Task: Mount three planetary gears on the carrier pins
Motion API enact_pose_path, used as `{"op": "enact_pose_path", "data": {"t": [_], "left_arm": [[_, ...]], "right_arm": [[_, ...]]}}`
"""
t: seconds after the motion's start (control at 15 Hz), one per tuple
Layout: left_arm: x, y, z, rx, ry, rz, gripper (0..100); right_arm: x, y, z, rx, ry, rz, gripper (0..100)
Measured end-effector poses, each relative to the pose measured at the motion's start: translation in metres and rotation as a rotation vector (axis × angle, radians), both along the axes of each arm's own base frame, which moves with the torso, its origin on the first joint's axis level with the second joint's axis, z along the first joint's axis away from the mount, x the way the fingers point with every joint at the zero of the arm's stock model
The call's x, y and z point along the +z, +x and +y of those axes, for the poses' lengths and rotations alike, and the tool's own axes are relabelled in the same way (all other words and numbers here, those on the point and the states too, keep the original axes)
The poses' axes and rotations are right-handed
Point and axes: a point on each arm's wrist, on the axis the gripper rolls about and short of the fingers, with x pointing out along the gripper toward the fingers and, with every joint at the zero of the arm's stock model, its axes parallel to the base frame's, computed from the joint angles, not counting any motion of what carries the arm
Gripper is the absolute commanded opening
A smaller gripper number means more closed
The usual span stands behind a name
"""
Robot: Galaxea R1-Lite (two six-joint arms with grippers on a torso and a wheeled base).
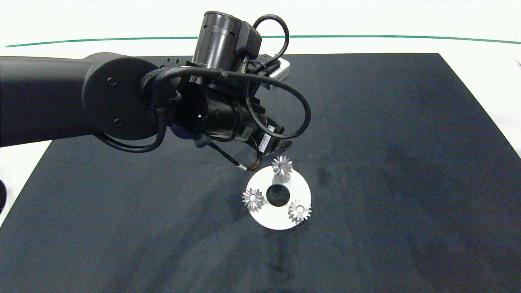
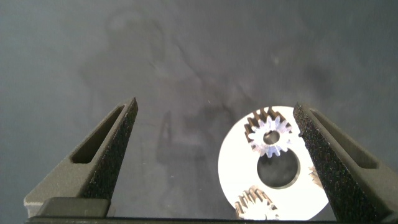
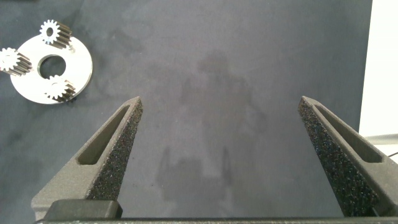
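We see all three gears (image 1: 282,165) sitting on the pins of the white disc (image 1: 276,217), just below the frame's centre on the dark surface. The left pincer (image 2: 214,155) hangs open and empty above the disc; we should lower it towards the gear at the disc's back edge. The right pincer (image 3: 217,155) gapes empty, well apart from the disc.

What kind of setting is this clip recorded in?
Probably a lab test bench: a bare black mat on a white table, holding only a white disc with three small gears, left gripper above.
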Motion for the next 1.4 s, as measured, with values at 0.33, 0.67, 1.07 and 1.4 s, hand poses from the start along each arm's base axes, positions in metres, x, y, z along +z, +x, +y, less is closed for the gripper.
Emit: {"op": "enact_pose_path", "data": {"t": [0.33,0.67,1.07,1.4], "left_arm": [[-0.013,0.006,0.001,-0.004,0.055,0.015,100],[-0.023,0.008,-0.001,-0.005,0.057,0.011,100],[-0.030,0.011,-0.004,-0.010,0.071,0.019,100],[-0.034,0.013,-0.009,-0.015,0.068,0.015,100]], "right_arm": [[0.000,-0.001,-0.001,-0.001,0.002,-0.003,100],[0.001,-0.001,-0.001,-0.001,0.003,-0.005,100],[0.001,-0.002,-0.001,-0.001,0.004,-0.006,100],[0.001,-0.002,-0.001,-0.002,0.007,-0.012,100]]}}
